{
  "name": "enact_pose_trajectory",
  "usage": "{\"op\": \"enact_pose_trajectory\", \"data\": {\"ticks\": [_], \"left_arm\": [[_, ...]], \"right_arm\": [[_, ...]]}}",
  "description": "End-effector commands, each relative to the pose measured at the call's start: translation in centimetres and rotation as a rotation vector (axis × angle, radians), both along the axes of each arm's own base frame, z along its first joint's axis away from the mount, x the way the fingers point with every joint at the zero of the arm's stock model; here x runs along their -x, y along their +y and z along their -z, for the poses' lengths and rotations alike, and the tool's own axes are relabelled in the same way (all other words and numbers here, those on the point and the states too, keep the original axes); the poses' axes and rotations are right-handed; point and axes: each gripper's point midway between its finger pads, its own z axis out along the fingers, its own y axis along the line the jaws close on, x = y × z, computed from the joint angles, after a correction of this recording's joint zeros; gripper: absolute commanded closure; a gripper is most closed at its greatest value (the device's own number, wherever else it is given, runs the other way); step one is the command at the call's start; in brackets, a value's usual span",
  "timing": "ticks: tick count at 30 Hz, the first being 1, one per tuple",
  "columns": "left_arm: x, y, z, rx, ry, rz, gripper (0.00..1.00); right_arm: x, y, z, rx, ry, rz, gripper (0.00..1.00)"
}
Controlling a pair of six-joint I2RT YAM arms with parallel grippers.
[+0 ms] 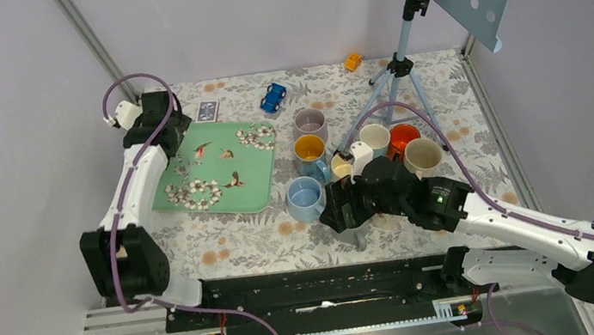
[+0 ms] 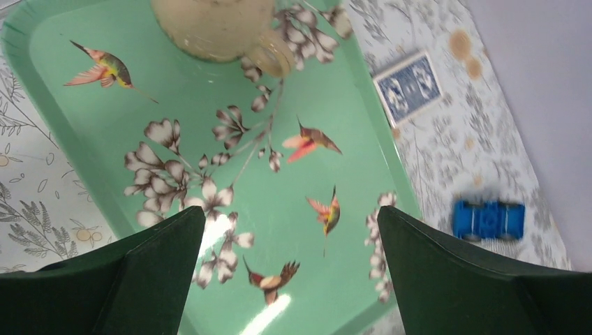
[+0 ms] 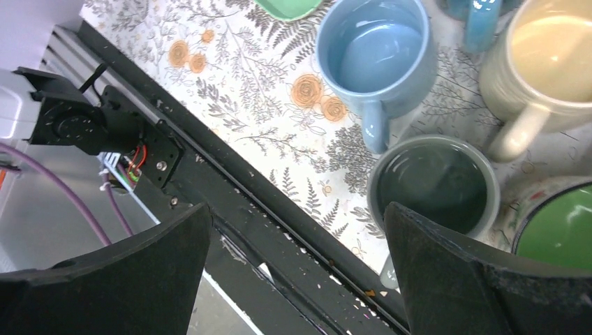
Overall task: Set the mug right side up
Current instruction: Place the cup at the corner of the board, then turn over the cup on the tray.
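On the desk [image 1: 226, 246], by the left edge of the green tray [image 2: 63, 139], a cream mug [image 2: 216, 24] is seen, judged bottom up. It could be tipped or slid across the smooth tray if struck by one finger, or dropped mid-turn if pinched loosely. The left pincer [image 2: 290, 216] is spread wide, the mug lying ahead, beyond its fingers. The right pincer [image 3: 297, 211] is spread above upright mugs [image 3: 433, 185].

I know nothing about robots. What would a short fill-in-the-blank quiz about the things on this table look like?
1. The beige mug sits on the ___ tray.
2. The toy car is ___.
3. The left gripper and right gripper both have their jaws ___.
Missing words: green; blue; open.
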Motion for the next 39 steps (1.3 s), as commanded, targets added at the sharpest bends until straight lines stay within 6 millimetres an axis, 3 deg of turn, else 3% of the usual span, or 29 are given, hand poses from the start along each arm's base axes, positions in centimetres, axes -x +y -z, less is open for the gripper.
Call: {"op": "enact_pose_trajectory", "data": {"ticks": [1,6,8,19,22,30,33,39], "left_arm": [[-1.6,3.2,-0.2,-0.008,-0.012,-0.247,0.01],[-3.4,3.8,2.7,0.047,0.056,-0.402,0.01],[-4.2,4.9,3.7,0.060,0.075,-0.454,0.01],[-7.9,7.5,9.3,0.128,0.161,-0.558,0.01],[-8.2,8.3,10.6,0.148,0.177,-0.582,0.01],[-9.1,8.3,13.1,0.212,0.202,-0.585,0.01],[-9.1,8.2,13.6,0.221,0.209,-0.588,0.08],[-8.8,8.0,14.1,0.231,0.208,-0.578,0.32]], "right_arm": [[0.0,2.4,-3.0,-0.115,-0.027,-0.118,0.00],[-0.3,2.3,-3.7,-0.141,-0.032,-0.119,0.00],[-0.3,2.2,-4.1,-0.147,-0.035,-0.114,0.00],[0.0,1.0,-3.6,-0.152,-0.013,-0.069,0.01],[0.0,0.6,-3.7,-0.145,-0.018,-0.057,0.00],[-0.3,0.7,-3.0,-0.116,-0.009,-0.052,0.00],[-0.4,0.9,-2.8,-0.113,-0.004,-0.050,0.00],[-0.5,1.0,-2.3,-0.107,0.005,-0.047,0.00]]}}
